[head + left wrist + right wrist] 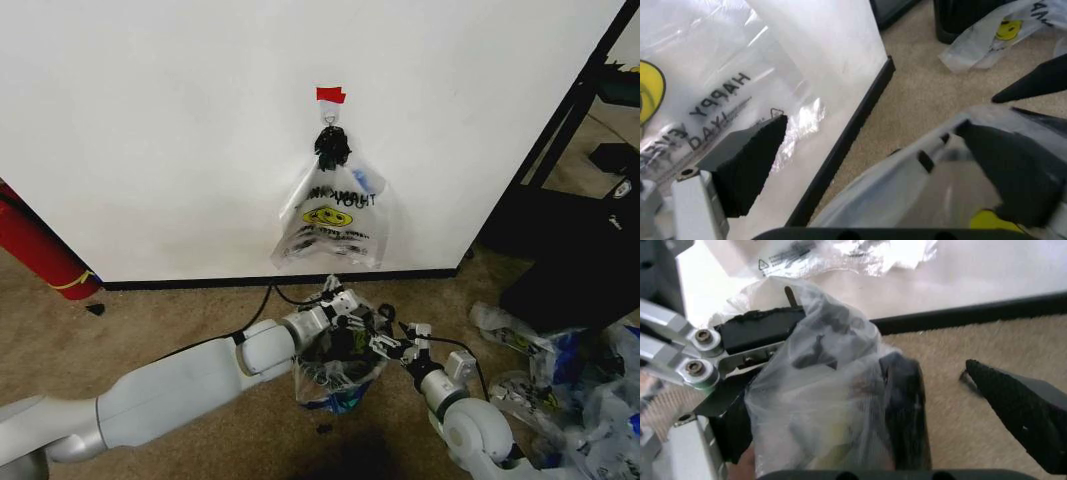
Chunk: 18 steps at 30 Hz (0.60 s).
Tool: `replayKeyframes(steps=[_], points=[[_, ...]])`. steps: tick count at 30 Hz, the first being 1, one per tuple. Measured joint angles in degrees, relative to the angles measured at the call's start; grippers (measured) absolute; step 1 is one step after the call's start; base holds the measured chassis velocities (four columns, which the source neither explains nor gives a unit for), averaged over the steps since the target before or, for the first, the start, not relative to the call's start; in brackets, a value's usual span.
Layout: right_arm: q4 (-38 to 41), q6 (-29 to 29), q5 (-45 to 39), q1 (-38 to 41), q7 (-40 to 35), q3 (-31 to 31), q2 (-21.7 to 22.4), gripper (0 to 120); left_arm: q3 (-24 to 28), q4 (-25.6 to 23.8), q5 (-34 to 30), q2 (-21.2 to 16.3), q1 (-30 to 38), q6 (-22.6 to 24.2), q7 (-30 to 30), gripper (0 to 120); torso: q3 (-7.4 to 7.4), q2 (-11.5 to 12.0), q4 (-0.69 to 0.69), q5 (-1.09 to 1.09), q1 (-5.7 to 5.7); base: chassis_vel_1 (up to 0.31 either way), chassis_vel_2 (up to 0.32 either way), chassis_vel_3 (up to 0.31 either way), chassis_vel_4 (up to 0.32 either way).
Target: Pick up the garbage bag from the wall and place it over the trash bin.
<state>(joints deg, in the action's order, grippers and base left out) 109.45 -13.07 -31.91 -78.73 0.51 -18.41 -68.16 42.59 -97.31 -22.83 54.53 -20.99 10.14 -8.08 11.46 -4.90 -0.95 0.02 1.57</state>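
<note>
At bin mouth: both grippers work, close together, just in front of the wall base.
left gripper point(352, 322): over the wall-side part of the trash bin point(338, 385) rim; fingers spread apart, nothing clamped between them in the left wrist view; one dark pad point(750, 167) faces the wall, the other sits against bag film.
right gripper point(392, 347): at the bin's right rim, just beside the left gripper; jaws spread in the right wrist view, one finger point(760, 330) pressed against bag plastic, the other point(1023, 415) free over carpet; not clamped on anything.
garbage bag point(335, 390): thin clear film with blue print, draped on the bin under and between both grippers, bunched at the rim; can't tell if it goes all the way around.
smiley bag point(333, 220): hangs on the hook point(331, 118) above the grippers, black knot at top, lower edge just above the baseboard.
red tape point(330, 95): on the wall point(180, 130), just above the hook.
spare bags point(560, 380): heap on carpet to the right of the right arm.
red cylinder point(40, 250): far left, leaning at the wall base.
</note>
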Motion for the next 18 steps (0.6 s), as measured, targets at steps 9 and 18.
replayKeyframes(steps=[9, 18], points=[[0.9, 6.0, 11.8, -1.0, 5.1, 0.5, 0.5, 100, 0.8, 1.6, -3.8, 1.7, 2.9, 1.3, -1.7, 99, 0.00, 0.0, 0.00, -0.01, 0.00, 0.000, 0.000, 0.000, 0.000], [4.9, 4.9, 6.3, -4.2, 5.0, -1.9, 2.4, 100, -2.5, -8.3, -9.1, -6.4, -0.8, 3.5, -1.1, 100, 0.00, 0.0, 0.02, -0.02, 0.00, 0.000, 0.000, 0.000, 0.000]])
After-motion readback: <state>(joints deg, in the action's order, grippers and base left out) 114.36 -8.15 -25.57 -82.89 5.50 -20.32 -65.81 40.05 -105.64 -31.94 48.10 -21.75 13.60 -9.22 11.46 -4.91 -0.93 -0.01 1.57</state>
